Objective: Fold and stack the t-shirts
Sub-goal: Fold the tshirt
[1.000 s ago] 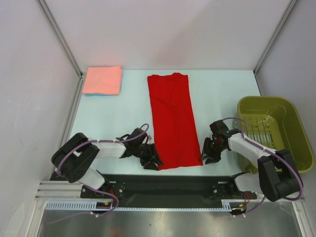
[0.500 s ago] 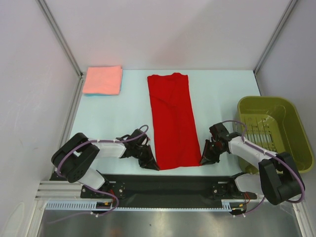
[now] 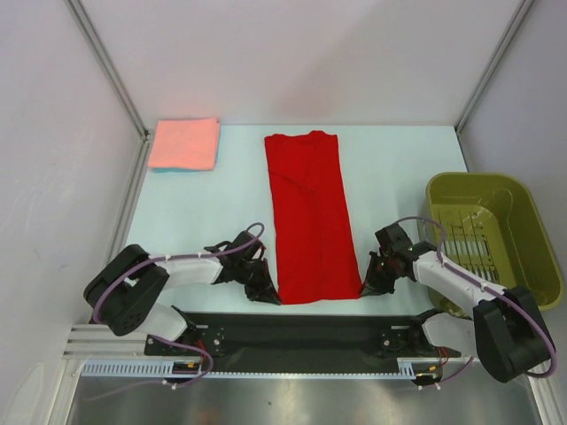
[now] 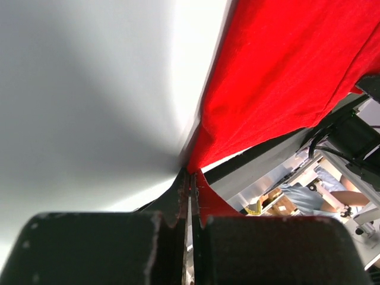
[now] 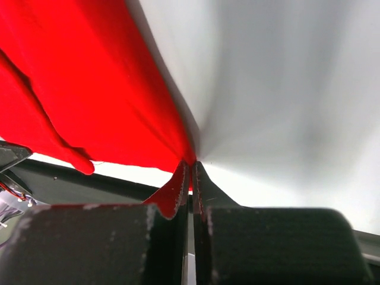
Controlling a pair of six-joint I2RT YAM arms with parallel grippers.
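Note:
The red t-shirt (image 3: 308, 212) lies on the table as a long narrow strip, running from the back towards the near edge. My left gripper (image 3: 270, 295) is shut on its near left corner; the cloth (image 4: 279, 71) runs up from the closed jaws in the left wrist view. My right gripper (image 3: 365, 285) is shut on its near right corner, with the cloth (image 5: 89, 89) pinched at the tips in the right wrist view. The salmon-pink t-shirt (image 3: 184, 142) lies folded at the back left, with a thin light-blue edge showing.
An olive-green plastic basket (image 3: 492, 235) stands at the right edge of the table, close behind my right arm. The pale table (image 3: 204, 212) ends at a black strip along the near edge. Metal frame posts rise at the back corners.
Both grippers have closed in on the near corners of the red t-shirt. The shirt's near hem has shifted a little.

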